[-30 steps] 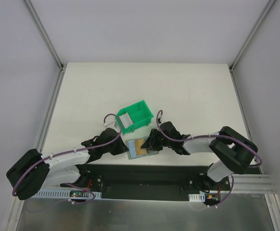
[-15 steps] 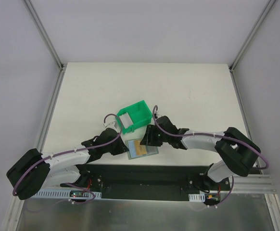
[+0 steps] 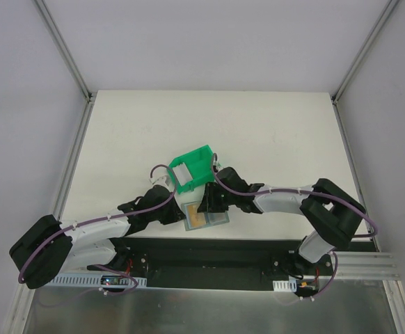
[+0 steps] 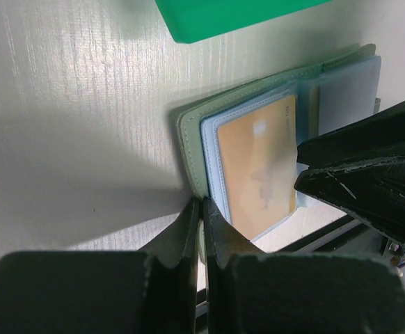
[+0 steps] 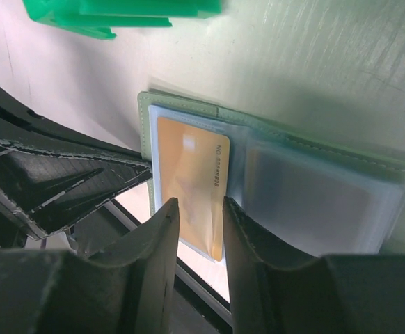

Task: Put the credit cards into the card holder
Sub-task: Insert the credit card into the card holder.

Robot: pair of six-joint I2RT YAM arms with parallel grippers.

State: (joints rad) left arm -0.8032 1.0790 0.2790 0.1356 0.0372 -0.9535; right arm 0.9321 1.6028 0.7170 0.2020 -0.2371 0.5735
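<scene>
The card holder (image 3: 215, 217) lies open at the table's near edge, grey-green with clear pockets (image 5: 328, 156) (image 4: 191, 139). A tan-orange credit card (image 3: 197, 214) sits in the clear pocket of its left leaf (image 4: 255, 167) (image 5: 188, 174). My left gripper (image 4: 202, 203) (image 3: 181, 213) is shut on the outer edge of that leaf's cover. My right gripper (image 5: 199, 205) (image 3: 206, 204) is open just over the card's near end, one finger to each side of it. A whitish credit card (image 3: 181, 170) lies in the green bin.
A bright green plastic bin (image 3: 195, 167) stands just behind the card holder (image 4: 223, 14) (image 5: 119, 10). The table's near edge and the dark base rail (image 3: 209, 250) run right under the holder. The two grippers are nearly tip to tip.
My right gripper has shifted left over the card holder, from its right leaf to the orange card, and its jaws have spread apart. The left gripper has kept its grip and place.
</scene>
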